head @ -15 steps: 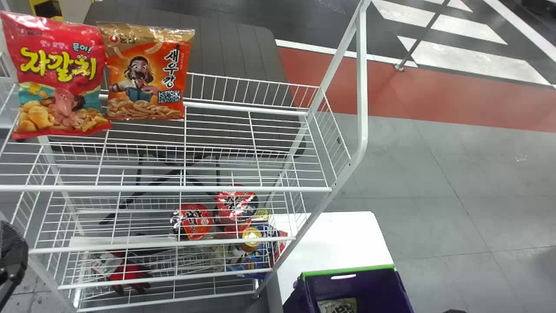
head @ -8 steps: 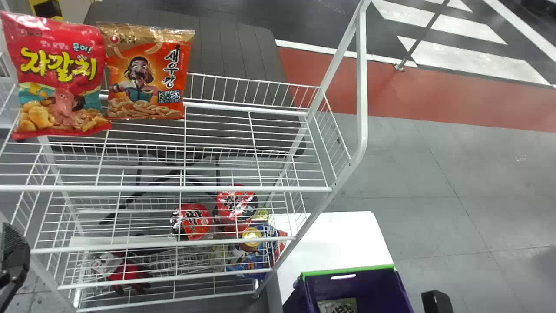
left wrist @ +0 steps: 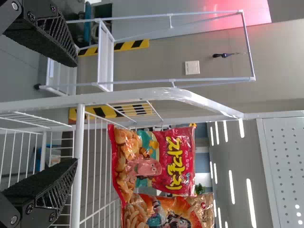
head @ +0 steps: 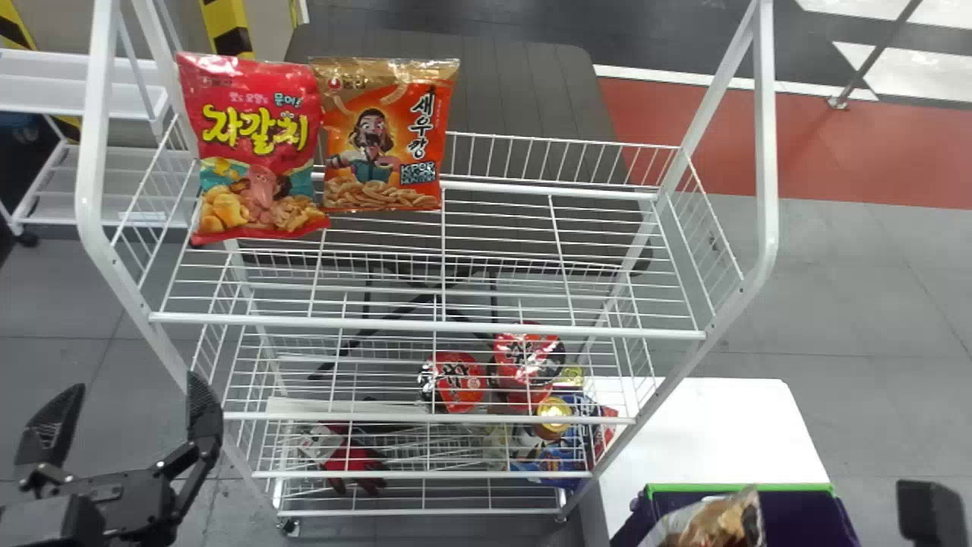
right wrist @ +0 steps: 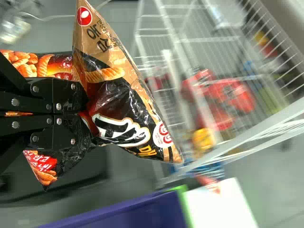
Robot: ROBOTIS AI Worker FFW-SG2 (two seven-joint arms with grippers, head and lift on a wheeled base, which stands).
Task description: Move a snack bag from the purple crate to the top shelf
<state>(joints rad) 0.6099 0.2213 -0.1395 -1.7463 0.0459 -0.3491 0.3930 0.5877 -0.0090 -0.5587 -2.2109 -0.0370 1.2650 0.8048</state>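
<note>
Right wrist view, nearest of all: my right end effector (right wrist: 88, 114) is clamped on the black-and-orange snack bag (right wrist: 130, 107), its film creased around the fingers. From the head view, that bag appears in front of the green rim of the purple crate (head: 805, 520) — so it is away from the top shelf. At the bottom left of the head view, my left end effector (head: 137, 384) is spread wide with nothing between its fingers, near the rack.

Past the crate lies a white tabletop (head: 706, 425). To its left is the white wire rack, its top shelf (head: 425, 325) bearing a pink snack bag (head: 258, 144) and an orange snack bag (head: 387, 137), both upright, side by side at the left end. Lower down, through the wires, I see red packages (head: 459, 384) and a red-and-black glove (head: 353, 460). Farther off — a red floor strip (head: 797, 152).
</note>
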